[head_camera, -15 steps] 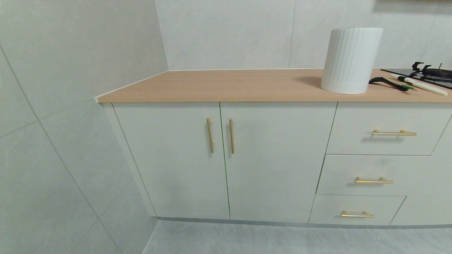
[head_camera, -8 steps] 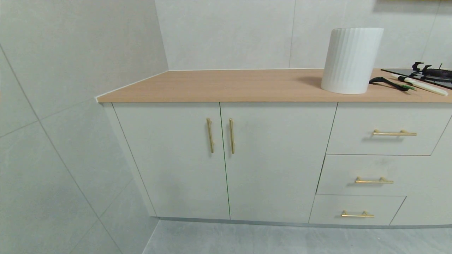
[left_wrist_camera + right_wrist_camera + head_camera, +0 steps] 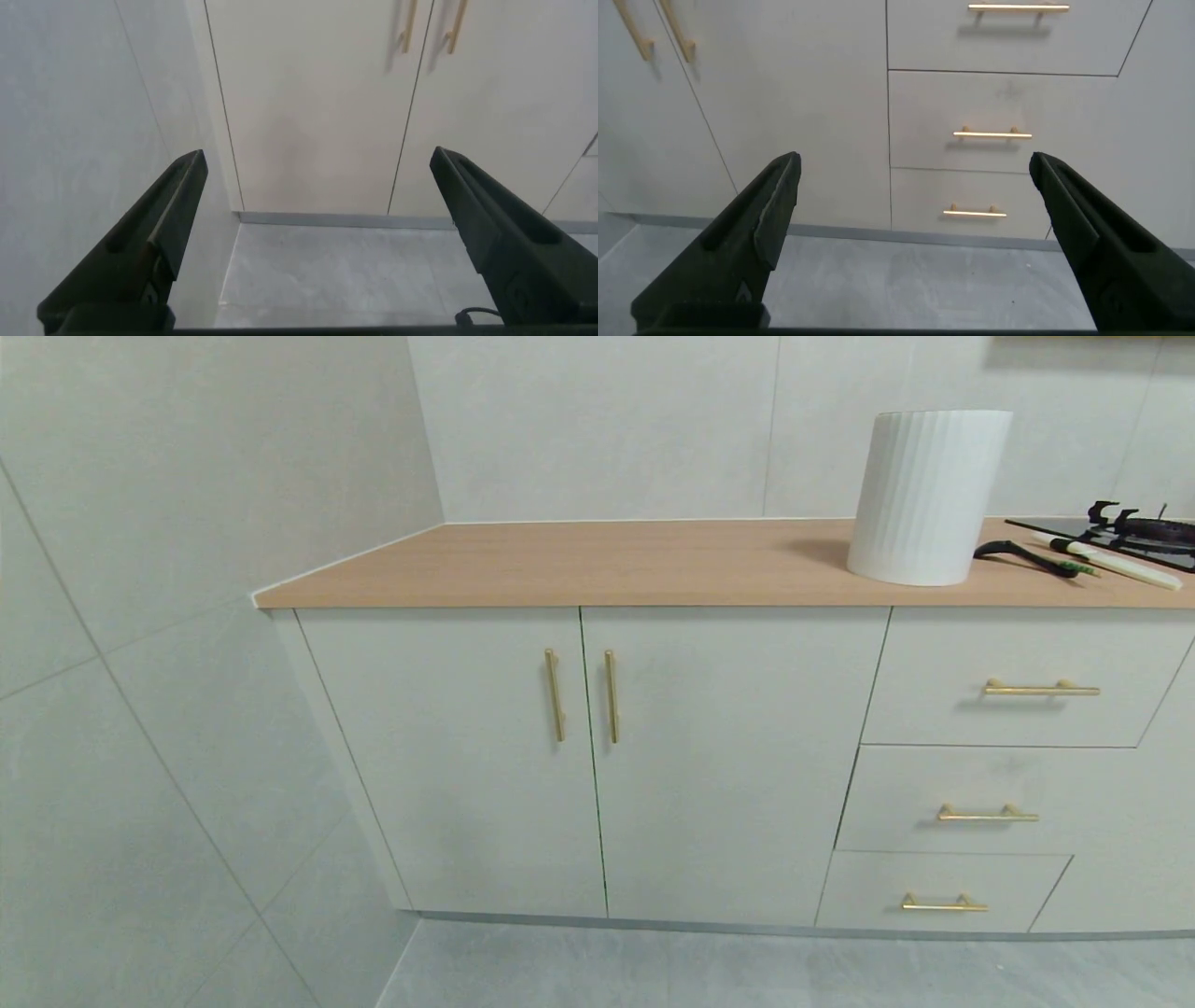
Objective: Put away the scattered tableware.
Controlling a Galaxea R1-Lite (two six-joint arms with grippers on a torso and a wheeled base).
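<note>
A tall white ribbed holder (image 3: 929, 499) stands on the wooden countertop (image 3: 607, 565) toward its right. Just right of it lie a black curved utensil (image 3: 1018, 553), a green-handled utensil (image 3: 1075, 566) and a long white utensil (image 3: 1125, 567), beside the edge of a black stove (image 3: 1144, 530). My left gripper (image 3: 316, 161) hangs open and holds nothing, low in front of the cabinet doors (image 3: 308, 103) near the wall corner. My right gripper (image 3: 913, 161) is also open with nothing in it, low before the drawers (image 3: 1008, 112).
Below the counter are two doors with gold handles (image 3: 555, 695) and a stack of three drawers (image 3: 1041, 689) to their right. A tiled wall (image 3: 168, 616) closes the left side. Grey floor (image 3: 653, 971) runs along the cabinet base.
The head view has shifted very slightly; none of the things on the counter have moved.
</note>
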